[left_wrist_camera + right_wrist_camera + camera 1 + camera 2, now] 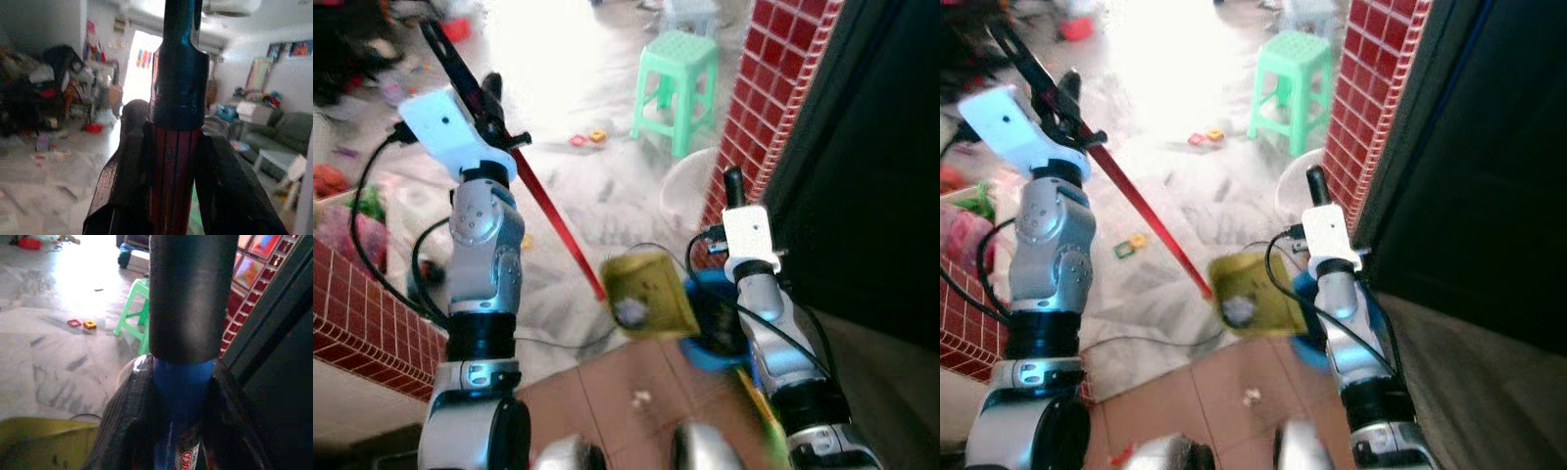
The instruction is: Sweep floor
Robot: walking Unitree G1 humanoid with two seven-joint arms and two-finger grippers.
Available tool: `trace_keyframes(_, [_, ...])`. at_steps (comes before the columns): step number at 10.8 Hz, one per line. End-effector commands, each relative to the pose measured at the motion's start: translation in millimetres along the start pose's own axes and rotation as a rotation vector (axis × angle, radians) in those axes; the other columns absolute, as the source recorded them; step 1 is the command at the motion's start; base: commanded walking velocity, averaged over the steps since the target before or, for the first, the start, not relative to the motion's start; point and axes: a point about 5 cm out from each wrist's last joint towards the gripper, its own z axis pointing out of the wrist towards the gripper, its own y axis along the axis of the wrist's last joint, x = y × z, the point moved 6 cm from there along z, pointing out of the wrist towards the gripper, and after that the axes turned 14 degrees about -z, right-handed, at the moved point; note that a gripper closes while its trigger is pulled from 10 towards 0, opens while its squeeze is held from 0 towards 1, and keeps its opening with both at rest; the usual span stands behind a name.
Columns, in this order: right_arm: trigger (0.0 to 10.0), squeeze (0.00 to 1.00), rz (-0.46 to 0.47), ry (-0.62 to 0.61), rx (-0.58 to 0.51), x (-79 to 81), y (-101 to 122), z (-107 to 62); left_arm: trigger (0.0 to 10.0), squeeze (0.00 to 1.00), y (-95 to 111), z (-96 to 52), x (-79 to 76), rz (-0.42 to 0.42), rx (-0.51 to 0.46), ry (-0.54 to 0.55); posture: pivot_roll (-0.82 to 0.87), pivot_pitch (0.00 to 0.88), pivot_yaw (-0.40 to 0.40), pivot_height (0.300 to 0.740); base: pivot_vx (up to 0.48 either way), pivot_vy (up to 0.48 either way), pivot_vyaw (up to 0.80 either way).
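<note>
A long red dustpan handle with a black grip (548,206) slants from the upper left of the frame down to mid-floor, ending in a yellow plastic dustpan (651,294) holding a grey clump of dust. The left pincer (168,161) is clamped on the red handle; the right pincer (181,396) is clamped on the broom's blue-and-black handle (183,323), low centre-right. Around them: a mint-green plastic stool (675,83) at upper centre, small red and yellow toy pieces (587,137) on the pale marble floor (578,186), a red-tiled pillar (769,98) hard against the right arm, and a low red-tiled wall (362,313) at lower left.
</note>
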Motion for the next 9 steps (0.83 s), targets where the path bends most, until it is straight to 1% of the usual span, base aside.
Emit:
trace_keyframes(1, [10.0, 0.00, -0.005, -0.004, -0.034, 0.7, 11, 2.2, 10.0, 0.00, 15, 0.0, -17.8, -0.028, -0.061, -0.072, -0.08, 0.070, 0.073, 0.740, 0.000, 0.000, 0.00])
trace_keyframes(2, [10.0, 0.00, 0.001, -0.004, -0.035, 2.5, 13, 2.5, 10.0, 0.00, 7, -5.6, -26.3, -0.047, -0.043, -0.090, -0.08, 0.070, 0.073, 0.740, 0.000, 0.000, 0.00])
trace_keyframes(4, [10.0, 0.00, 0.009, 0.004, -0.042, 5.6, 16, 2.9, 10.0, 0.00, -4, -13.9, -45.6, -0.057, -0.028, -0.143, -0.09, 0.079, 0.068, 0.740, 0.000, 0.000, 0.00])
trace_keyframes(5, [10.0, 0.00, 0.010, 0.004, -0.043, 4.6, 15, 3.4, 10.0, 0.00, -10, -18.4, -58.4, -0.038, -0.021, -0.199, -0.09, 0.075, 0.067, 0.740, 0.000, 0.000, 0.00])
trace_keyframes(6, [10.0, 0.00, 0.009, 0.002, -0.041, 3.5, 15, 3.7, 10.0, 0.00, -18, -23.4, -67.2, -0.013, -0.005, -0.243, -0.09, 0.079, 0.068, 0.740, 0.000, 0.000, 0.00])
trace_keyframes(7, [10.0, 0.00, 0.009, 0.001, -0.042, 3.6, 15, 3.6, 10.0, 0.00, -26, -27.7, -70.3, -0.013, 0.015, -0.254, -0.09, 0.077, 0.071, 0.740, 0.000, 0.000, 0.00])
trace_keyframes(8, [10.0, 0.00, 0.010, -0.001, -0.042, 4.1, 15, 3.2, 10.0, 0.00, -31, -29.7, -71.8, 0.006, 0.017, -0.257, -0.09, 0.078, 0.076, 0.740, 0.000, 0.000, 0.00])
trace_keyframes(9, [10.0, 0.00, 0.014, 0.000, -0.040, 5.7, 15, 1.8, 10.0, 0.00, -33, -28.8, -70.3, 0.021, 0.013, -0.230, -0.09, 0.079, 0.079, 0.740, 0.000, 0.000, 0.00])
